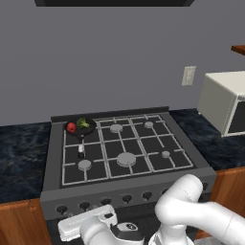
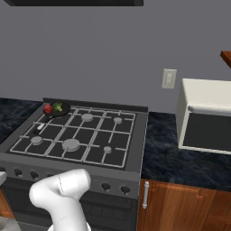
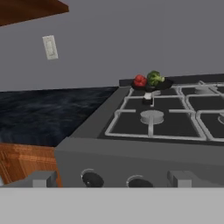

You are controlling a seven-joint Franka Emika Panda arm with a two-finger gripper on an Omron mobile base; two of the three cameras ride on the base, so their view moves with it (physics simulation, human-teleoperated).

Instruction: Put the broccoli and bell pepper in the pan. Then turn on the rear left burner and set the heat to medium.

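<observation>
Claw (image 3: 111, 177) low at the stove's front edge, jaws wide and empty.
You have the pan (image 1: 80, 128) at the rear left corner holding broccoli (image 1: 83, 123) and bell pepper (image 1: 71, 127); knobs (image 3: 92, 178) just ahead.

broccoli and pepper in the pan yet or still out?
In. The broccoli and bell pepper sit side by side inside the pan on the stove's rear left burner.

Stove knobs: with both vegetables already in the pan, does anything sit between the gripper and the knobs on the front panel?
Nothing visible does. In the hand view the open gripper faces the stove's front panel, with two knobs just ahead of its fingertips. The broccoli and bell pepper already lie in the pan at the rear left.
</observation>
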